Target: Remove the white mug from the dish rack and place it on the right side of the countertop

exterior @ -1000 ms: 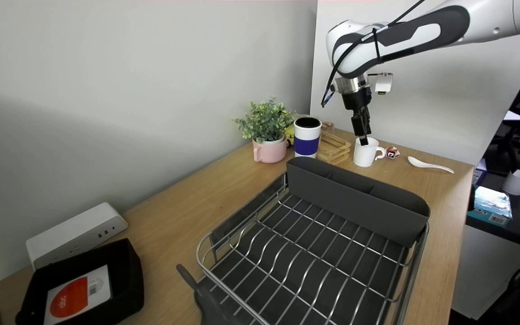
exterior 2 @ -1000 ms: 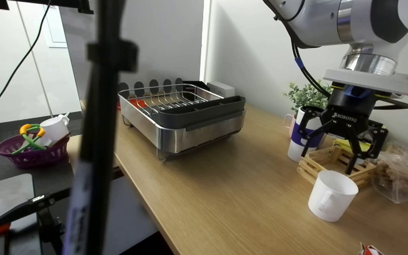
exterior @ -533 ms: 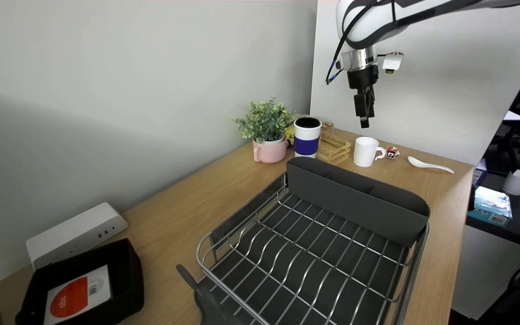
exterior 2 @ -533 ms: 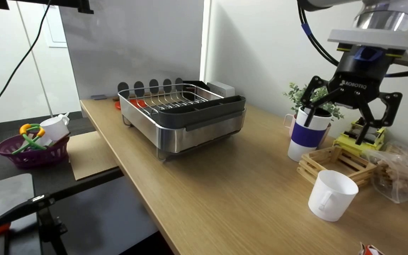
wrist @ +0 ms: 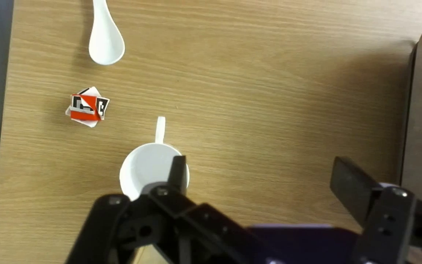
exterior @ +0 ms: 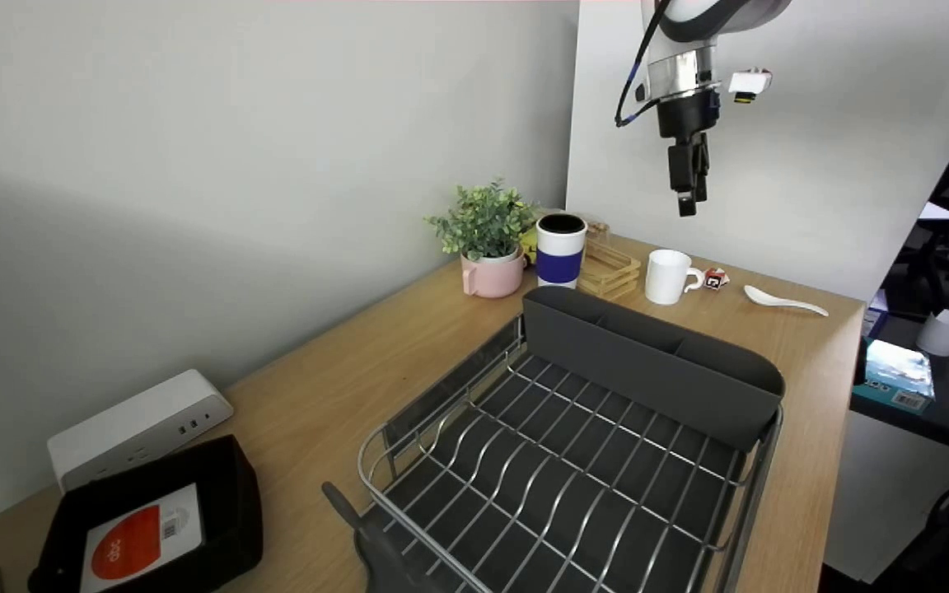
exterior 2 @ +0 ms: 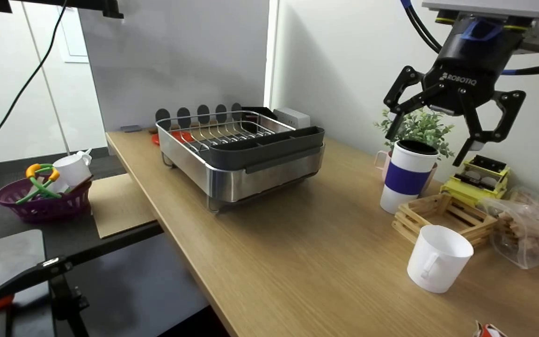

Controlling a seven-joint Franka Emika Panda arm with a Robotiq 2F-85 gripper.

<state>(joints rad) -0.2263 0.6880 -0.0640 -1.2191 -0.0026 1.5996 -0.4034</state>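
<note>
- Above the wood-grain countertop [exterior 2: 288, 262], my gripper [exterior 2: 427, 143] hangs pointing down, its fingertips [exterior 2: 464, 152] spread wide from each other.
- Lower down, the white mug [exterior 2: 440, 260] stands upright on that countertop, well apart from the dish rack [exterior 2: 232, 187]; both exterior views show a gap between the mug and my fingertips.
- Reading my wrist view as a dial centred on the mug, its handle points to 12 o'clock. Near it, between 10 and 11, lies a small red, black and white printed piece [wrist: 86, 110]; farther off, at 11, lies a white soup spoon [wrist: 105, 46], bowl end toward the mug.
- From the mug in an exterior view, the slatted wooden crate [exterior 2: 410, 225] sits just beside it at 12 o'clock, the clear plastic bag [exterior 2: 527, 229] between 2 and 3, the white tumbler [exterior 2: 407, 180] with its dark blue band at 11, and the dish rack at 10.
- Near the tumbler I see a leafy plant [exterior: 487, 222] in a pink mug-shaped pot [exterior: 493, 280].
- Toward the rack's 1 o'clock end, in an exterior view, sits the grey utensil caddy [exterior: 647, 375]. At about 9 o'clock from the rack are a black tray [exterior: 240, 502] holding a white card [exterior: 141, 539] with an orange patch and, just beside the tray, a white power strip [exterior: 141, 424].
</note>
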